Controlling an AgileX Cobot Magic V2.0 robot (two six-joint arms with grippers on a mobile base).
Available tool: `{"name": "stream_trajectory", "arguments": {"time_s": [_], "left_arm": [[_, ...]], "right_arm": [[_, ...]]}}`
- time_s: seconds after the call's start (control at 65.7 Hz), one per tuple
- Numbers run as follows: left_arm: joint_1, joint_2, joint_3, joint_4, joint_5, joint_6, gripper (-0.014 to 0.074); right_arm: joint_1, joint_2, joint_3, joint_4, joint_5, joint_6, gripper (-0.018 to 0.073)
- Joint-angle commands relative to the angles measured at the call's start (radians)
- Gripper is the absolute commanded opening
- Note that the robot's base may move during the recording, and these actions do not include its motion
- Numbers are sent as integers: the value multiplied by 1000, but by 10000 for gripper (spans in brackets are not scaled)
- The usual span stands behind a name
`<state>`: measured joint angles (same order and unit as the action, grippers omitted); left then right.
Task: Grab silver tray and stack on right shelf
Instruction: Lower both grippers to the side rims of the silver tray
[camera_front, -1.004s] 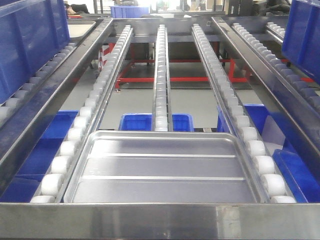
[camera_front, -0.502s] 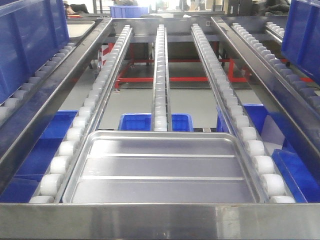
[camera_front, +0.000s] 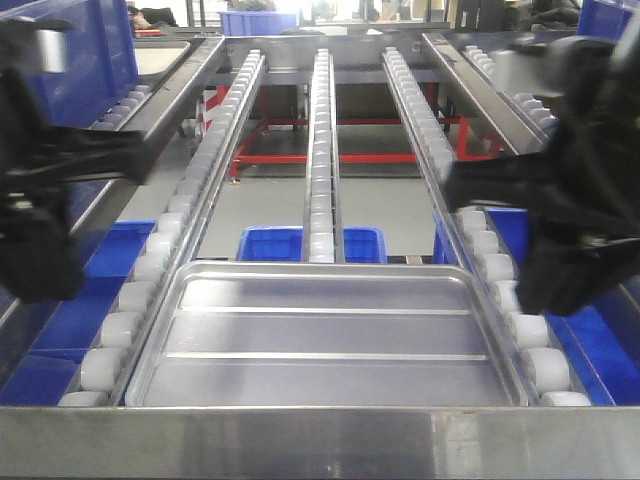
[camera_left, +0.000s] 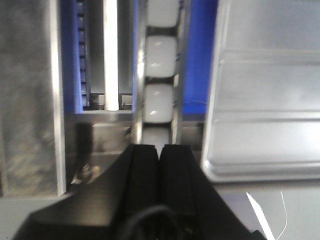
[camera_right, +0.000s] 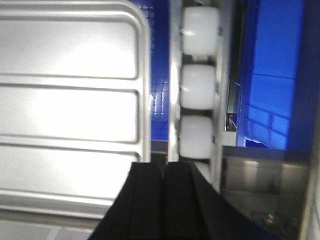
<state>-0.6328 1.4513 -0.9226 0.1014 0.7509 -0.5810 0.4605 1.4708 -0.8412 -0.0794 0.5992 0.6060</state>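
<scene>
The silver tray (camera_front: 325, 335) lies flat in the middle lane (camera_front: 320, 440), between its left and right roller rails and just behind the steel front lip. My left gripper (camera_left: 160, 147) is shut and empty above the left roller rail (camera_left: 160, 102), with the tray's rim (camera_left: 212, 100) to its right. My right gripper (camera_right: 164, 165) is shut and empty above the right roller rail (camera_right: 197, 90), next to the tray's right rim (camera_right: 144, 90). In the front view both arms show as dark blurs, the left gripper (camera_front: 45, 260) and the right gripper (camera_front: 570, 275) flanking the tray.
Blue bins (camera_front: 310, 243) sit below the rollers. A blue crate (camera_front: 75, 60) stands on the left neighbouring lane, and another (camera_front: 600, 20) on the right one. Steel side rails (camera_front: 480, 110) bound the lane. Red bars (camera_front: 300, 158) run beneath.
Both arms have come into the front view from the sides, blurred with motion, and now flank the tray. The tray has not moved.
</scene>
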Motion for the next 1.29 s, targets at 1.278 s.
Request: {"name": "stream_trajectory", "arguments": {"time_s": [1.278], "left_arm": [[-39, 105, -102, -68, -115, 25, -92]], "right_arm": [[5, 78, -68, -13, -78, 3, 415]]}}
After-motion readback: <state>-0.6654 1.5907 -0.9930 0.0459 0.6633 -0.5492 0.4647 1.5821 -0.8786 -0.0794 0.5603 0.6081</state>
